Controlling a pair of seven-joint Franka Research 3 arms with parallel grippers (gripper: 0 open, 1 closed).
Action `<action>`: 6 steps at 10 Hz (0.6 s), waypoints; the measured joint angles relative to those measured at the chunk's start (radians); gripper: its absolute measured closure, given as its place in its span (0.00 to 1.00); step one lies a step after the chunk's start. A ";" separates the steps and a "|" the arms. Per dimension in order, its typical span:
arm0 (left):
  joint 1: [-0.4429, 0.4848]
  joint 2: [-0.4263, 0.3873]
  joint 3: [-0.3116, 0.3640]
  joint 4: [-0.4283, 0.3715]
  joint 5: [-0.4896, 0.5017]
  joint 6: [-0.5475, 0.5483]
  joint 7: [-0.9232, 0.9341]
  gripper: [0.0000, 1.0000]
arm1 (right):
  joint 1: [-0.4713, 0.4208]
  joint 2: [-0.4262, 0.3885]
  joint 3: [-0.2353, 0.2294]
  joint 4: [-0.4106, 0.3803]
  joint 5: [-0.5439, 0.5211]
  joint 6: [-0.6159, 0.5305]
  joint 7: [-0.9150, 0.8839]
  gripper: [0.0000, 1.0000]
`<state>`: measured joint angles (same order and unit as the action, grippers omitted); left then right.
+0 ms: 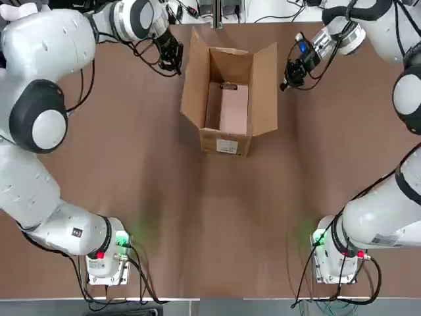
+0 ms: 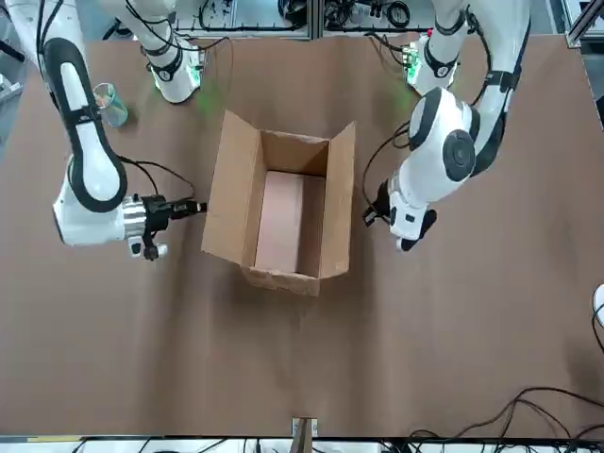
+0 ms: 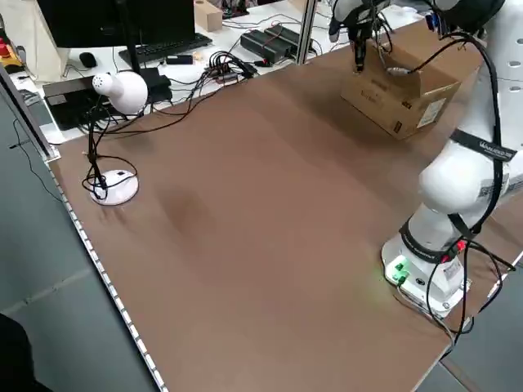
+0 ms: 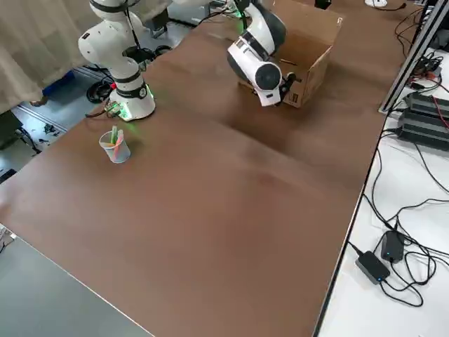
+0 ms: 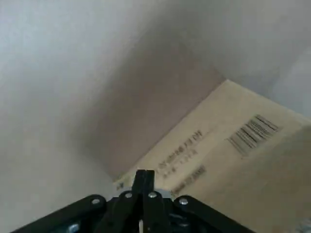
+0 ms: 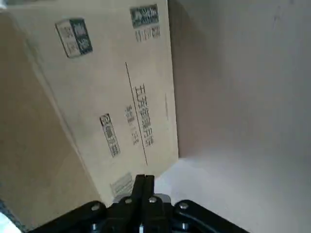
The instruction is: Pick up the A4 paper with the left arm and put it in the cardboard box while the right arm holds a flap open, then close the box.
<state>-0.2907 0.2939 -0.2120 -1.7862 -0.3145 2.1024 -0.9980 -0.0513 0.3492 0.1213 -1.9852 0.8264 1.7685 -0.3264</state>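
One cardboard box (image 1: pixel 227 137), its flaps spread, stands at the far middle of the surface (image 1: pixel 197 217); one pink sheet (image 1: pixel 234 110) lies inside. Two tools, both clenched: the left tool (image 5: pixel 144 174) beside its left, the right tool (image 6: pixel 145 178) beside its right.

Looks like a robotics lab: has robot arms at nine (image 1: pixel 49 59) and three o'clock (image 1: pixel 388 217) over a brown table (image 1: pixel 197 230) in the top view, shows a monitor (image 3: pixel 78 28) and keyboard (image 3: pixel 167 49) toward eleven in the left side view, and trails power adapters (image 4: pixel 372 267) at four in the right side view.
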 joint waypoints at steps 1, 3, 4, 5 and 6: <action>-0.020 0.011 -0.001 0.029 0.000 0.000 -0.039 0.99 | 0.000 -0.003 0.000 -0.003 0.001 -0.016 0.000 0.97; -0.053 0.038 -0.002 0.085 0.000 0.000 -0.110 0.99 | 0.001 -0.012 0.000 -0.003 0.043 -0.041 0.001 0.98; -0.074 0.063 -0.002 0.118 0.000 0.000 -0.151 0.99 | 0.002 -0.018 0.000 -0.003 0.067 -0.048 0.003 0.99; -0.101 0.096 -0.002 0.153 0.000 0.000 -0.191 0.99 | 0.006 -0.021 0.001 -0.004 0.094 -0.053 0.003 0.99; -0.127 0.126 -0.002 0.182 0.000 0.001 -0.225 0.99 | 0.021 -0.022 0.002 -0.004 0.120 -0.053 0.010 0.99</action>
<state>-0.4180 0.4203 -0.2144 -1.6040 -0.3146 2.1038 -1.2226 -0.0301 0.3268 0.1229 -1.9889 0.9468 1.7158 -0.3169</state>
